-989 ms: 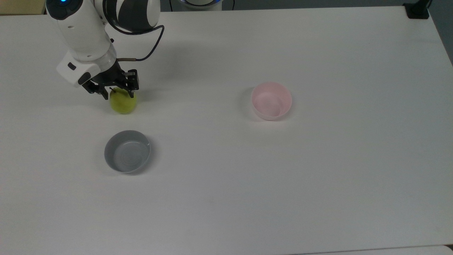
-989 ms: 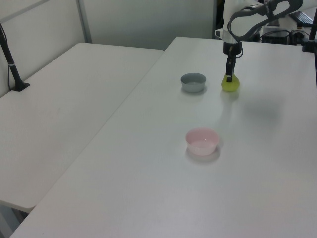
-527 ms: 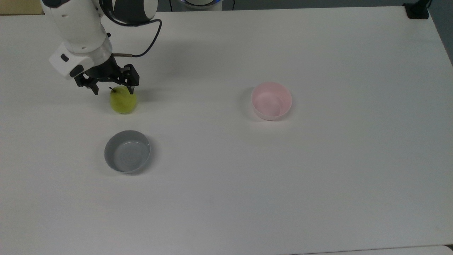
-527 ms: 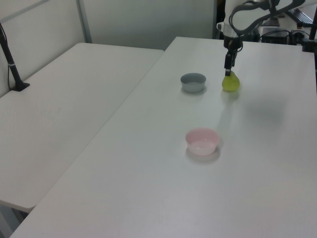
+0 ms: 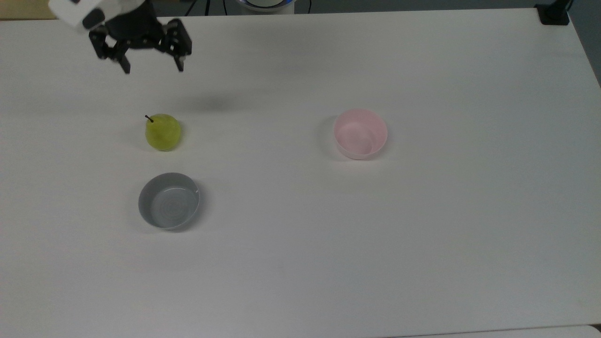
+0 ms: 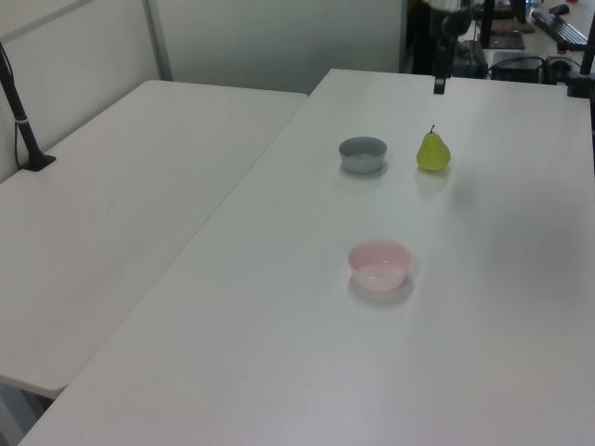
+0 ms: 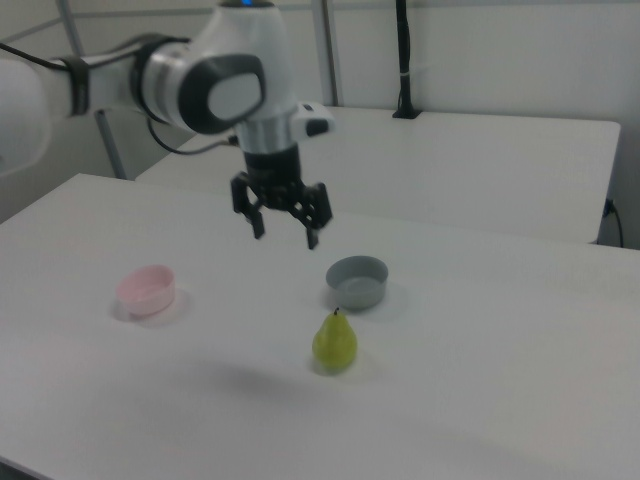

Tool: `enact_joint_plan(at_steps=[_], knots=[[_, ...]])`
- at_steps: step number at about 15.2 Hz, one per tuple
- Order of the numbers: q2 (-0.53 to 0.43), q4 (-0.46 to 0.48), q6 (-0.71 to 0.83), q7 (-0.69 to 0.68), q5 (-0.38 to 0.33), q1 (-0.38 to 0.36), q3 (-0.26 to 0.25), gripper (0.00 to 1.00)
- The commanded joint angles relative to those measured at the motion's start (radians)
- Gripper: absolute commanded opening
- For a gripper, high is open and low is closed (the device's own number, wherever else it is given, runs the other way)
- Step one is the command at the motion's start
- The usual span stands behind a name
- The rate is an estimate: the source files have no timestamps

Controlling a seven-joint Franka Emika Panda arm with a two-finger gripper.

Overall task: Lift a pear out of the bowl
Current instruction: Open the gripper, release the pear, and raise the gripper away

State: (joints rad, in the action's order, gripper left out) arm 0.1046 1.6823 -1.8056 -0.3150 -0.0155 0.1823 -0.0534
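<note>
The yellow-green pear (image 5: 163, 132) (image 6: 432, 153) (image 7: 335, 343) stands upright on the white table, stem up, touching nothing. The pale pink bowl (image 5: 360, 133) (image 6: 379, 265) (image 7: 146, 289) sits empty far to the top view's right of the pear. My gripper (image 5: 152, 67) (image 7: 284, 236) hangs open high above the table, up and slightly to the top view's left of the pear, with nothing between its fingers. In the left view one dark finger (image 6: 439, 84) shows above the pear.
An empty grey bowl (image 5: 169, 200) (image 6: 362, 153) (image 7: 357, 281) stands just below the pear in the top view. A second white table (image 6: 121, 186) adjoins on the left view's left. A black clamp (image 5: 554, 13) sits at the top view's upper right corner.
My gripper has opened off the pear and risen well clear, moving toward the top view's upper edge. The pear stays standing on the table where it was.
</note>
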Motion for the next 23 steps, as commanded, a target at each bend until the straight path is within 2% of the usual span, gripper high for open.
enact_joint_plan(at_steps=[1,5,7,10,14,18,23], knots=[[-0.098,-0.004,0.133,0.149,0.009,-0.014,0.061,1.0],[-0.164,-0.015,0.203,0.228,0.003,-0.07,0.069,1.0],[-0.164,-0.015,0.2,0.241,0.005,-0.141,0.052,1.0],[-0.151,-0.015,0.169,0.229,0.003,-0.197,0.018,1.0],[-0.129,0.011,0.026,0.243,0.0,-0.207,0.018,1.0],[-0.125,0.008,0.029,0.244,-0.03,-0.204,0.018,1.0],[-0.126,0.007,0.028,0.264,-0.032,-0.204,0.018,1.0]])
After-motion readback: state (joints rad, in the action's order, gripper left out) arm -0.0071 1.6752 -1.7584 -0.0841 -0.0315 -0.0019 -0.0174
